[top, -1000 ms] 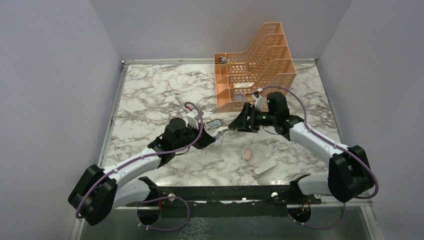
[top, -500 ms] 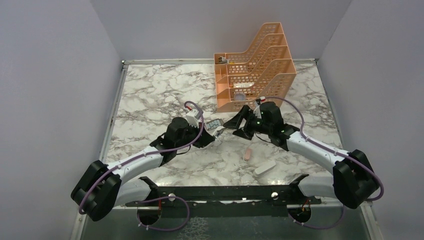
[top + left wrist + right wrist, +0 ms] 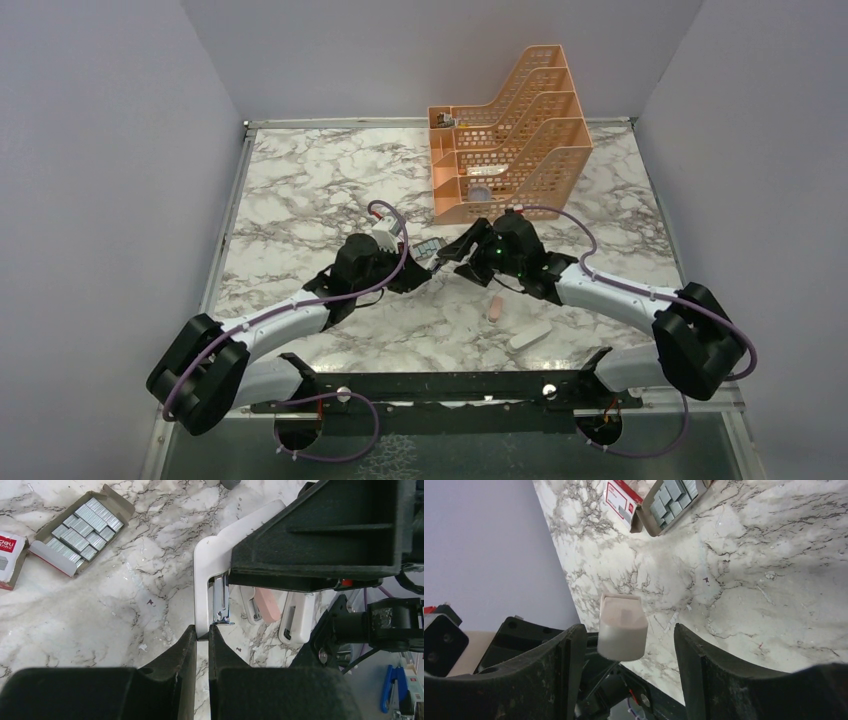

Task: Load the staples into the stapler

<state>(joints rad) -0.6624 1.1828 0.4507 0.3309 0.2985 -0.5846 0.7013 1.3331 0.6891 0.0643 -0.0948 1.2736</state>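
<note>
My left gripper [image 3: 201,632] is shut on the edge of the white stapler [image 3: 210,575], which is held above the table with its metal magazine [image 3: 219,597] showing. My right gripper [image 3: 629,636] is open, and its fingers stand either side of the stapler's rounded end [image 3: 621,627] with a clear gap on the right. In the top view the two grippers meet at the stapler [image 3: 441,264] mid-table. The staples [image 3: 82,527] lie as grey strips in their open tray, next to the red box [image 3: 7,555]; they also show in the right wrist view [image 3: 671,497].
An orange mesh desk organizer [image 3: 510,130] stands at the back, just behind the right arm. A pink piece [image 3: 495,308] and a white piece [image 3: 530,335] lie on the marble nearer the arm bases. Grey walls close in both sides.
The right arm has swung left and lower, bringing its open jaws around the stapler's end. The left gripper has kept its hold and barely moved.
</note>
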